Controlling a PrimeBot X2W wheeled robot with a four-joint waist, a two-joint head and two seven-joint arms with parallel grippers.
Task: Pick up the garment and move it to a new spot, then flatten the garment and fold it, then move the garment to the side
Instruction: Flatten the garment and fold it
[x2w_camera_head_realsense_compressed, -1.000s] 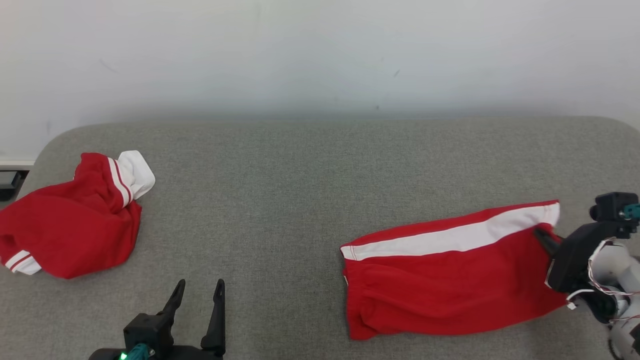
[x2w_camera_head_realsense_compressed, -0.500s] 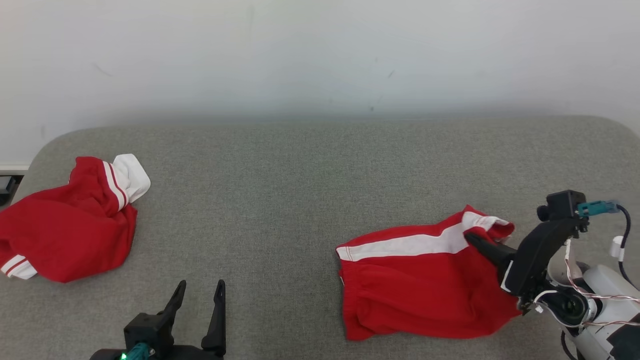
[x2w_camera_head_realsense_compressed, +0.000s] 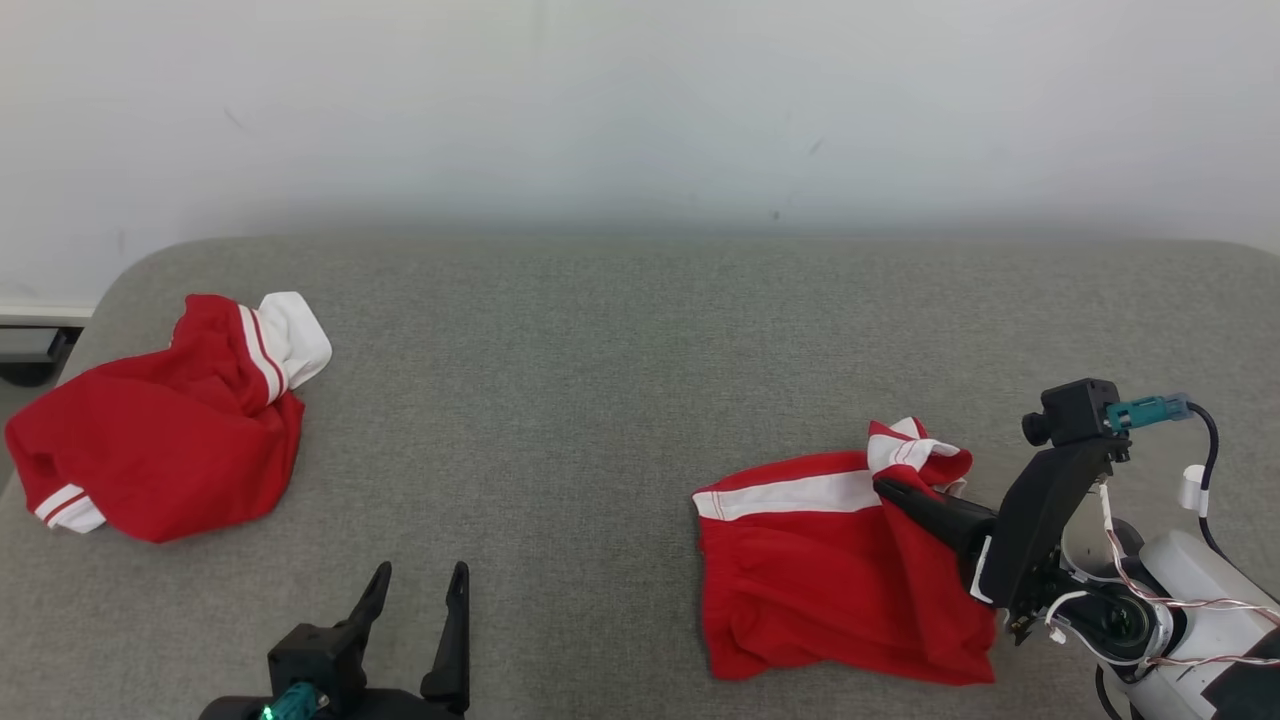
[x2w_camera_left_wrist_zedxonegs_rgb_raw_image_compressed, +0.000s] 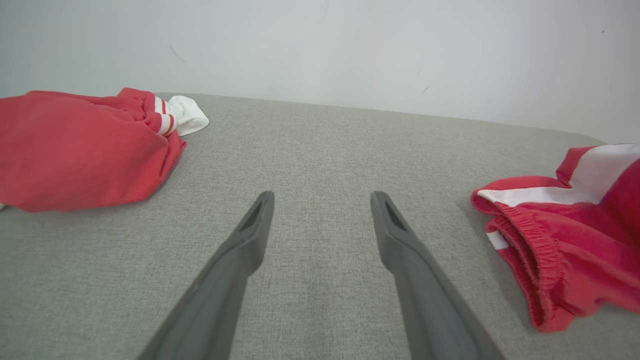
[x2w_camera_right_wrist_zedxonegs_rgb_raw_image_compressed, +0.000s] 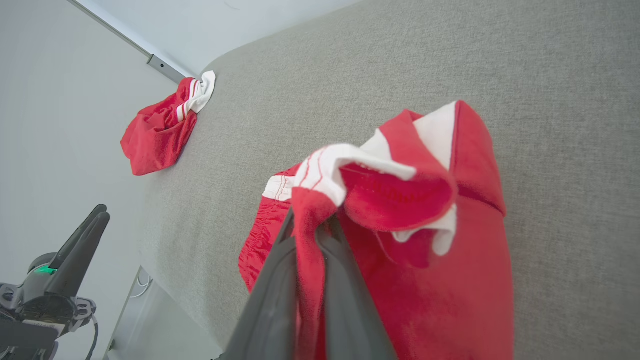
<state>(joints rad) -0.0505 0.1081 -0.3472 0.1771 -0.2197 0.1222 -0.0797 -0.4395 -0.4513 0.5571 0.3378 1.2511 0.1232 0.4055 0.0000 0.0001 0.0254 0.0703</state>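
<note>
Pinching a raised fold of the red garment (x2w_camera_head_realsense_compressed: 830, 590), right tool (x2w_camera_head_realsense_compressed: 882, 488) clamped tight; left tool (x2w_camera_head_realsense_compressed: 422, 572) spread wide.

Fingertips of the right end effector (x2w_camera_right_wrist_zedxonegs_rgb_raw_image_compressed: 311, 225) are covered by a fold of the garment (x2w_camera_right_wrist_zedxonegs_rgb_raw_image_compressed: 450, 300). Body of the left end effector (x2w_camera_head_realsense_compressed: 421, 572) is cut off at the head view's bottom edge. The garment's right part is cropped in the left wrist view.
</note>
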